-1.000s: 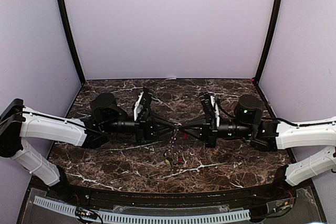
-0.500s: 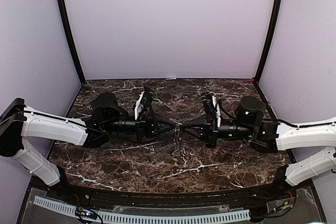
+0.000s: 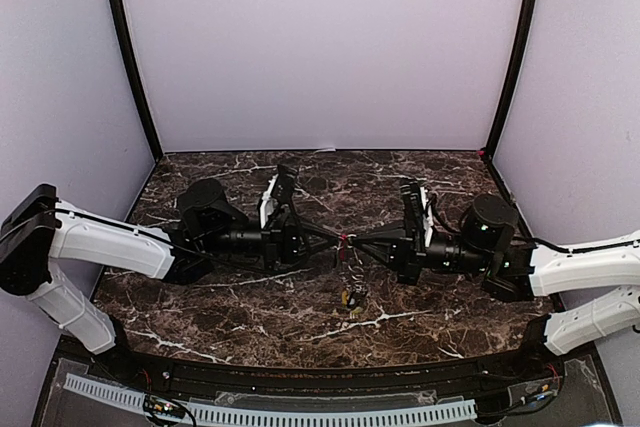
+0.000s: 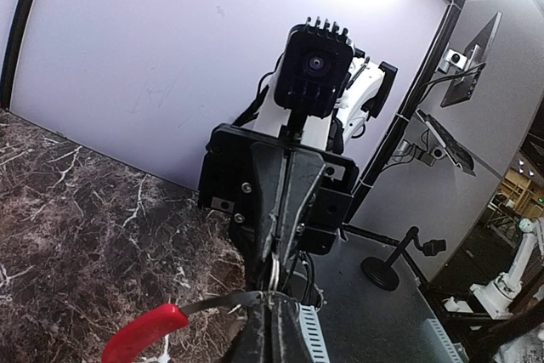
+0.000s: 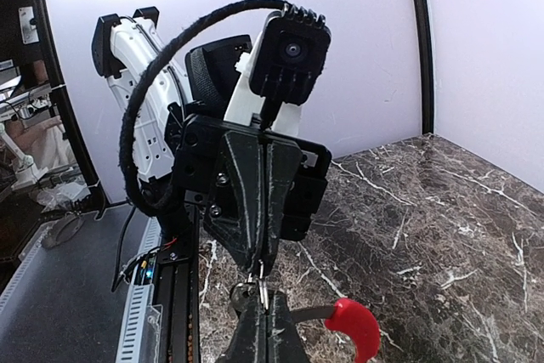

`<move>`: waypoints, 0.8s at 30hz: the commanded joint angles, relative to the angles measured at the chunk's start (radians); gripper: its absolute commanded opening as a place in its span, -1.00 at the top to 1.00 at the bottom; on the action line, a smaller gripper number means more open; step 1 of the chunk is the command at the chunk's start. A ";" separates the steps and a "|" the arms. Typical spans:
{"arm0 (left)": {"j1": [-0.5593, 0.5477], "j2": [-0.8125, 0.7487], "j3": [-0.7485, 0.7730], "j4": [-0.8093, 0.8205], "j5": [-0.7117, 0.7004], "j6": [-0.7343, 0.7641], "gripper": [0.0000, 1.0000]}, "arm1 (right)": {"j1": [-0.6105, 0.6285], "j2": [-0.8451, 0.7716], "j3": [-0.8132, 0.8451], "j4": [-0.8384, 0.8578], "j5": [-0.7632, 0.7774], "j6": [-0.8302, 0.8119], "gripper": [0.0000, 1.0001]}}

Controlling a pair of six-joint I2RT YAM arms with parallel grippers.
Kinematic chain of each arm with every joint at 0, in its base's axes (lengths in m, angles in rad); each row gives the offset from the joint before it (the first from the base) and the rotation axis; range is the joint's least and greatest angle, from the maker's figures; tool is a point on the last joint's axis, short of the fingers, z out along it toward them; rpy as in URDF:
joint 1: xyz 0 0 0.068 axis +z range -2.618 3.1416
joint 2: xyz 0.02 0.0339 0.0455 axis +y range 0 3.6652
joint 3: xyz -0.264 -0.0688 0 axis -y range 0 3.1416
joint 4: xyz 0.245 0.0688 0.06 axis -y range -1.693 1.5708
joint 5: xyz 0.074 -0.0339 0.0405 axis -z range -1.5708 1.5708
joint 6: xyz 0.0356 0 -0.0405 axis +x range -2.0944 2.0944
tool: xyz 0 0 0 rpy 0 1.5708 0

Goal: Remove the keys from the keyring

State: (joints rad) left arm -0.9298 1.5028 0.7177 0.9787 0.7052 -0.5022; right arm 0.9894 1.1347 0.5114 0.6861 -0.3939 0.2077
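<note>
Both grippers meet tip to tip above the middle of the marble table, each shut on the keyring [image 3: 345, 239]. The left gripper [image 3: 336, 237] comes from the left and the right gripper [image 3: 356, 243] from the right. In the left wrist view the ring [image 4: 279, 271] stands edge-on between my left gripper [image 4: 272, 302] and the right gripper's fingers [image 4: 287, 201], with its red segment [image 4: 143, 334] sticking out left. In the right wrist view the ring [image 5: 265, 289] sits above my right gripper [image 5: 265, 312]; the red segment [image 5: 355, 327] and a silver key [image 5: 241, 293] show beside it. The keys [image 3: 350, 298] hang in a bunch below the ring.
The dark marble table [image 3: 230, 297] has pale walls on three sides. A black rail with a white cable chain [image 3: 300, 412] runs along the near edge. Black corner posts [image 3: 130, 57] stand at the back left and right.
Both grippers, still joined on the ring, have shifted a little right and away. The left arm reached further and the right arm drew back. The hanging keys moved right with them.
</note>
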 commanded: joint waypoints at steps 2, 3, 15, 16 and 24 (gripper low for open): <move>-0.001 0.016 0.019 0.033 0.059 -0.026 1.00 | -0.005 -0.018 -0.009 0.207 0.048 0.019 1.00; -0.001 0.020 0.021 0.034 0.063 -0.028 1.00 | -0.006 -0.015 -0.007 0.215 0.047 0.018 1.00; -0.001 0.060 0.037 0.094 0.090 -0.072 1.00 | 0.003 0.056 0.009 0.269 0.036 0.004 1.00; -0.001 0.062 0.037 0.100 0.091 -0.076 1.00 | 0.003 0.061 0.009 0.270 0.036 0.004 1.00; 0.005 0.019 0.000 0.120 0.060 -0.058 1.00 | 0.003 0.025 -0.028 0.203 0.078 0.028 1.00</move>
State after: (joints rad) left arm -0.9291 1.5707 0.7372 1.0546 0.7673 -0.5724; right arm 0.9897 1.1969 0.4999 0.8700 -0.3573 0.2214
